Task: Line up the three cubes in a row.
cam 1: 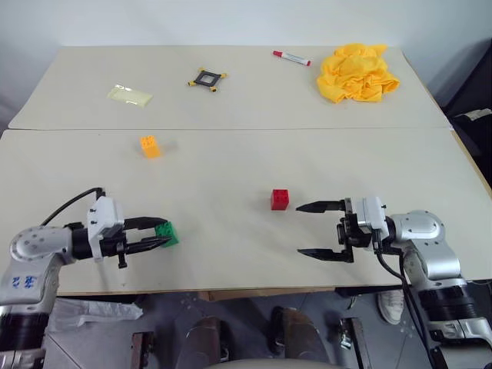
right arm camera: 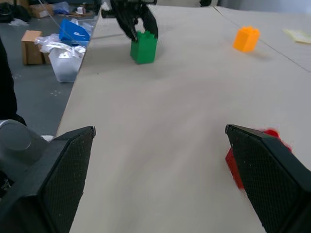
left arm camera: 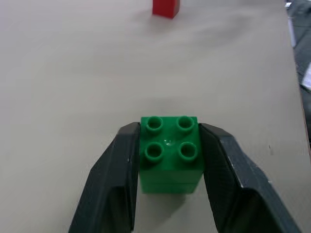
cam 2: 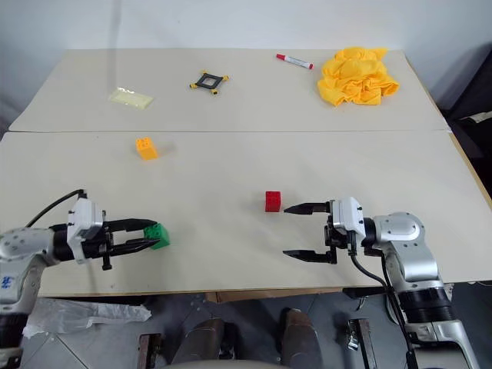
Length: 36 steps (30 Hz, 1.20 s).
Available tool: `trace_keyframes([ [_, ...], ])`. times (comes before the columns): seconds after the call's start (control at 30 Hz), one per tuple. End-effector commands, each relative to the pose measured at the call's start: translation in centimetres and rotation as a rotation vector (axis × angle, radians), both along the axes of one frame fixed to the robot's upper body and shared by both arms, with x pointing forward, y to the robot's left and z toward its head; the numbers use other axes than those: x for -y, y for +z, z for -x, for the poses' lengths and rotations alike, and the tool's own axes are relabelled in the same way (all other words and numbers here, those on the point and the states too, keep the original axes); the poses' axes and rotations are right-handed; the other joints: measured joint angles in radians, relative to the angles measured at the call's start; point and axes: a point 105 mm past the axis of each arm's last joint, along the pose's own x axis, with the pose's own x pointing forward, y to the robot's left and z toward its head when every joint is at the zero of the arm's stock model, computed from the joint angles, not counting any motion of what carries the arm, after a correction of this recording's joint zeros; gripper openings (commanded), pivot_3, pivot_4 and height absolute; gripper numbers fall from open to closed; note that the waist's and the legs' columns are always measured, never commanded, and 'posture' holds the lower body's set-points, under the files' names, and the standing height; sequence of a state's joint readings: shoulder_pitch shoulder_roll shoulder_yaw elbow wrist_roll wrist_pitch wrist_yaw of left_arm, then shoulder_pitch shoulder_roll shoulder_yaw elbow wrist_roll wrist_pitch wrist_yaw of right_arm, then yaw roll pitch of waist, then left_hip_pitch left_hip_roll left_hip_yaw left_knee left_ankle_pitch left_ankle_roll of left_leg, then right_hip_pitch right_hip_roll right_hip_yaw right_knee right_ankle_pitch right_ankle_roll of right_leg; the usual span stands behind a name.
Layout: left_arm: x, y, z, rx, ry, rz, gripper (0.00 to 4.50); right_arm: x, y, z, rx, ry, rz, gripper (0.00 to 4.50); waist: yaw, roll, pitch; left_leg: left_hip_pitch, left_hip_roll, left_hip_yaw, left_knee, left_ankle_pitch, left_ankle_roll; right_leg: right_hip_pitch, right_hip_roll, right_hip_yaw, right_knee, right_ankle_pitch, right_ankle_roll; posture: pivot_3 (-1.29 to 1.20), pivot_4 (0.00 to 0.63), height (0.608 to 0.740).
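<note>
Green cube (left arm camera: 170, 154) sits near-left on the bench (cam 1: 231, 165), clamped between the left gripper (cam 1: 160, 234) fingers. Right gripper (cam 1: 315, 229) fingers gape empty beside the red cube (cam 1: 280, 199); the orange cube (cam 1: 149, 146) lies farther left. Carry green low toward red, keeping its studs upright.

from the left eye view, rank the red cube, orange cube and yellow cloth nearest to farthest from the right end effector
1. red cube: just beyond the right end effector, slightly to its left.
2. orange cube: well off to the left, further back on the table.
3. yellow cloth: at the table's far edge, on the right.
</note>
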<state>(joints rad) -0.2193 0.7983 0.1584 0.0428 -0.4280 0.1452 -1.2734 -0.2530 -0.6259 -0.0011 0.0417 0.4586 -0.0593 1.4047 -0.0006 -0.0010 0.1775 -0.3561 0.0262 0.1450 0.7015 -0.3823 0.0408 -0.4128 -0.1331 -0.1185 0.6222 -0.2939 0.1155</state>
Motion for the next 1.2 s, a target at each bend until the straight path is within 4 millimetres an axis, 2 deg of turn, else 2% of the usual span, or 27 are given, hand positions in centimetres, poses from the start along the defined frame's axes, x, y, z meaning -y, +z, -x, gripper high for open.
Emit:
trace_keyframes([
  [0.03,1.9,1.9,-1.8,0.043,-0.091,0.007,1.47,0.7,1.5,0.0,0.056,-0.032,-0.007,4.5,0.002,0.0,0.0,0.0,0.0,0.0,0.001,0.0,0.0,0.0,0.0,0.0,0.001,0.0,0.0,0.0,0.15,0.74],
  [0.17,3.9,2.5,-4.7,0.06,-0.19,-0.052,1.47,1.7,2.2,-0.6,0.078,-0.09,-0.009,4.5,-0.001,0.0,0.0,0.0,-0.001,0.001,0.002,0.0,0.001,0.001,0.001,0.0,0.001,0.0,0.001,0.0,0.15,0.74],
  [0.23,6.1,2.9,-6.9,0.074,-0.24,-0.057,1.47,2.5,2.6,-0.9,0.088,-0.131,-0.011,4.5,0.0,0.0,0.0,-0.001,-0.005,0.002,0.002,0.0,0.001,0.0,0.002,0.0,0.0,0.0,0.001,0.0,0.15,0.74],
  [0.3,7.7,2.6,-8.3,0.052,-0.285,-0.078,1.47,2.8,2.6,-0.9,0.091,-0.149,-0.004,4.5,0.001,-0.001,0.0,-0.002,-0.006,0.003,0.002,0.001,0.001,0.001,0.003,-0.002,0.0,0.0,0.001,0.0,0.15,0.74],
  [0.5,10.0,0.6,-10.1,0.023,-0.296,-0.111,1.47,2.8,2.7,-0.6,0.091,-0.181,-0.025,4.5,-0.006,-0.002,0.001,-0.005,-0.007,0.003,0.001,0.001,0.001,0.0,0.002,-0.004,-0.002,0.0,0.002,0.0,0.15,0.74],
  [0.8,9.6,0.3,-9.8,0.028,-0.345,-0.183,1.47,3.3,1.9,-0.2,0.083,-0.251,-0.042,4.5,-0.003,-0.003,0.002,-0.006,-0.007,-0.001,0.004,0.001,0.002,0.0,0.001,-0.004,-0.001,0.0,0.003,0.0,0.15,0.74],
  [0.97,9.7,0.7,-9.3,-0.005,-0.376,-0.133,1.47,3.1,1.9,-0.4,0.086,-0.256,-0.054,4.5,-0.004,-0.003,0.002,-0.006,-0.007,-0.004,0.004,0.001,0.002,0.0,0.001,-0.004,0.0,0.0,0.003,0.0,0.15,0.74],
  [1.2,10.0,0.1,-8.9,-0.033,-0.386,-0.121,1.47,2.9,1.8,-0.8,0.087,-0.253,-0.059,4.5,-0.003,-0.003,0.002,-0.008,-0.007,-0.008,0.007,0.001,0.003,0.0,0.001,-0.006,0.0,0.0,0.003,0.0,0.15,0.74],
])
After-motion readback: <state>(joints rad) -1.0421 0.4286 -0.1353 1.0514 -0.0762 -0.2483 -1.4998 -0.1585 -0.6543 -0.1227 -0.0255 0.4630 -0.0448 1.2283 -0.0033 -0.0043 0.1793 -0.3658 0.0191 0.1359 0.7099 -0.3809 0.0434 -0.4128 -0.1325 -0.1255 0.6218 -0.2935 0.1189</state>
